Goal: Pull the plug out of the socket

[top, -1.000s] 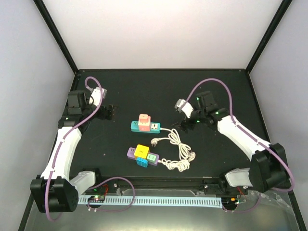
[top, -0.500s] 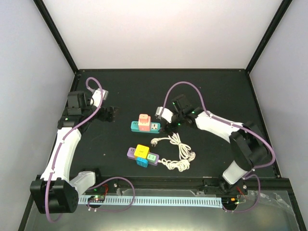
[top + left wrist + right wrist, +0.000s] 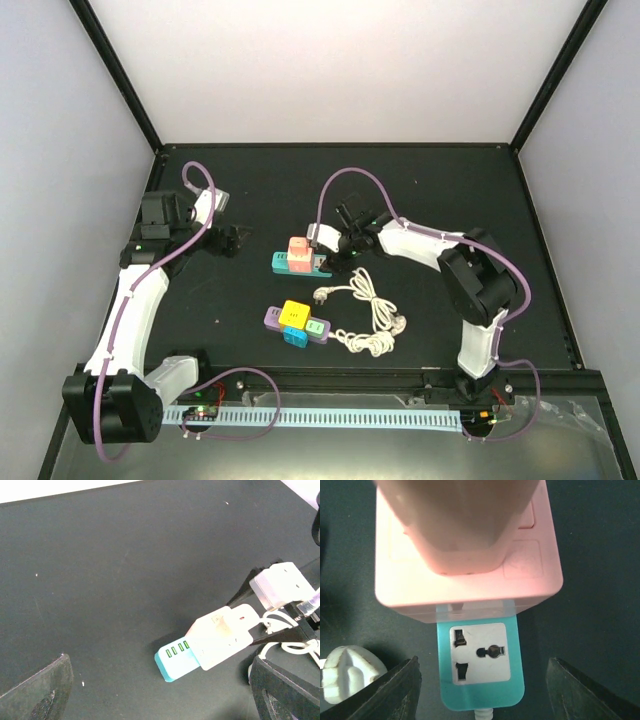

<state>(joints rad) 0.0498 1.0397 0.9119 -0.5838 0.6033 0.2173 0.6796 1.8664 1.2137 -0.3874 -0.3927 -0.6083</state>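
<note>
Pink plug [image 3: 465, 555]; teal socket [image 3: 481, 692]; white cable [image 3: 377, 311]; black table [image 3: 270, 190]; purple, yellow, blue strip [image 3: 297, 322]

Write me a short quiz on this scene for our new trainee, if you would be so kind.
1. True or false: the pink plug sits on the teal socket strip.
2. The right gripper is: A, shut on the pink plug; B, open, with its fingers either side of the teal socket strip; C, out of every view.
3. Which gripper is farther from the pink plug?

Key: 1 true. 2 B. 3 the left gripper, which is also open.
</note>
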